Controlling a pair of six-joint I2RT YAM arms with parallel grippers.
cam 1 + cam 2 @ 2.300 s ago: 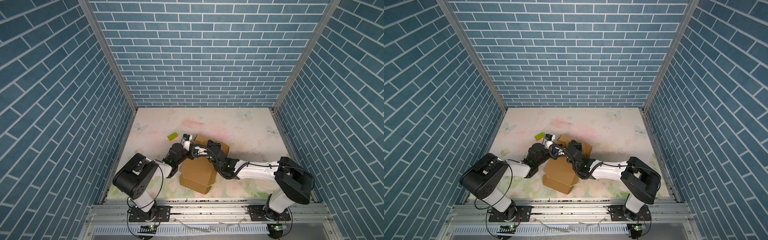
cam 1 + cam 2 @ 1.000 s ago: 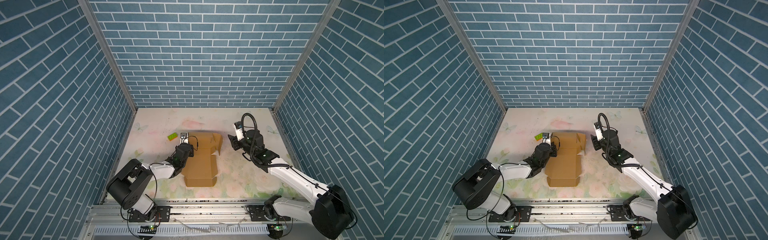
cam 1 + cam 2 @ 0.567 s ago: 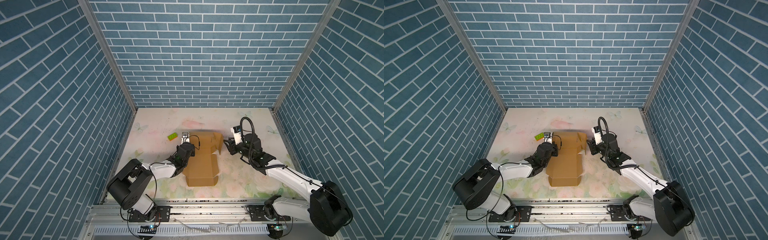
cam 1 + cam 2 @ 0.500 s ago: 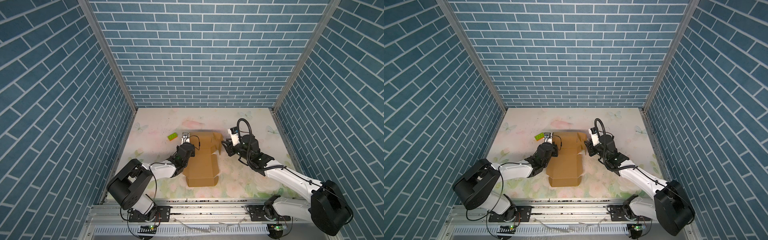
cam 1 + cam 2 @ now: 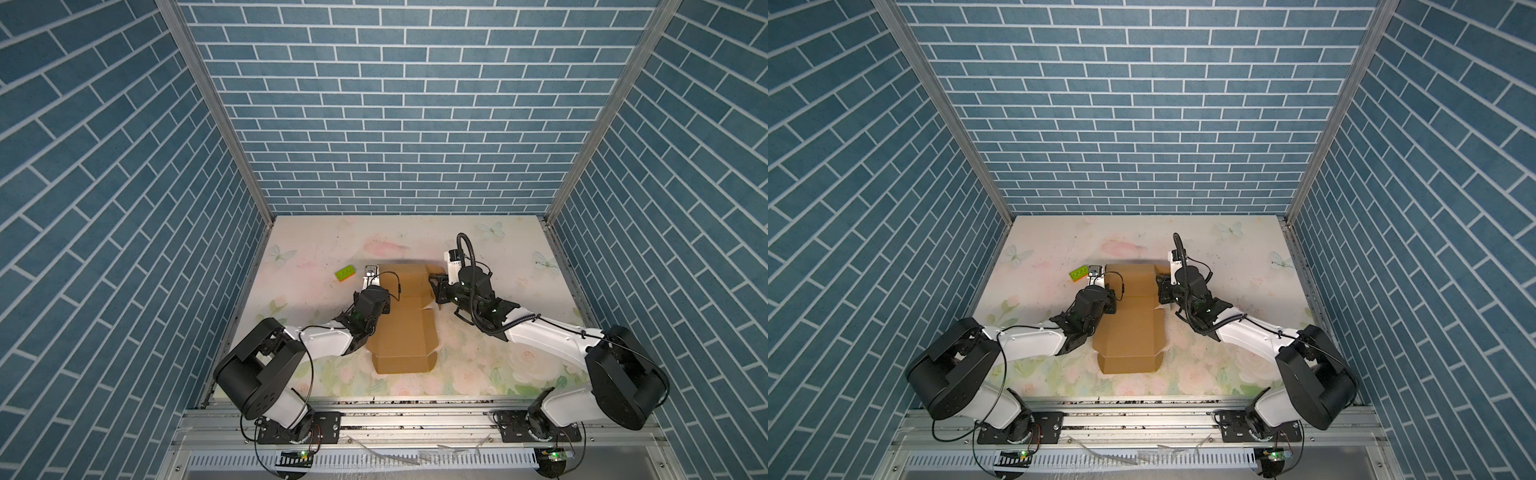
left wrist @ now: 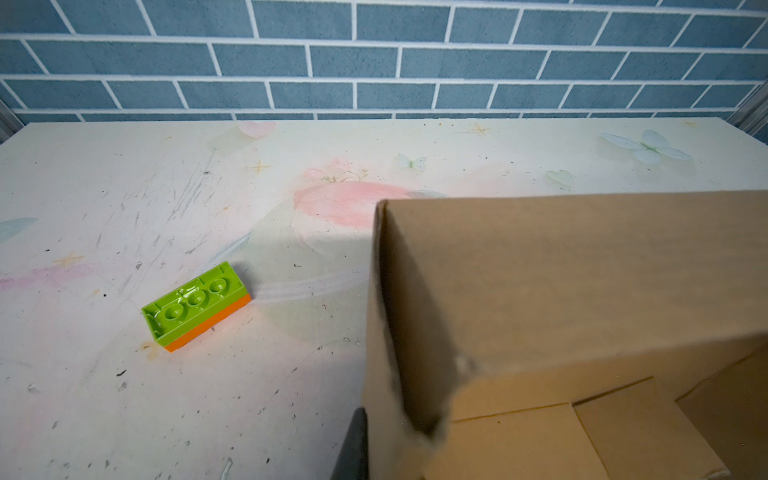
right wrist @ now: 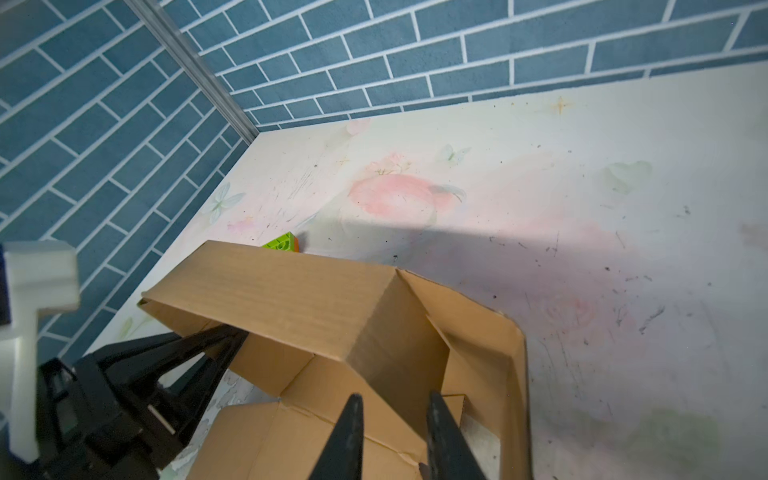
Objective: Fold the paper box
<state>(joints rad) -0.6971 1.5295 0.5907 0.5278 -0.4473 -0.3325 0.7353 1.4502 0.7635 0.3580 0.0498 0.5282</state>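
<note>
The brown paper box lies partly unfolded mid-table in both top views, its far panel standing up. My left gripper is shut on the left end of that upright part. The left wrist view shows one dark finger pressed to the outside of the cardboard; the other finger is hidden behind it. From the right wrist view the left gripper pinches the panel's edge. My right gripper is at the box's right wall, fingers narrowly apart; contact is unclear.
A small green toy brick lies on the floral table just left of the box's far corner. Blue brick walls enclose the table on three sides, and the arm bases sit at the front rail.
My right arm has swung in from the right to the box's right wall, and its jaws are now partly open. The left gripper has closed and kept its place.
</note>
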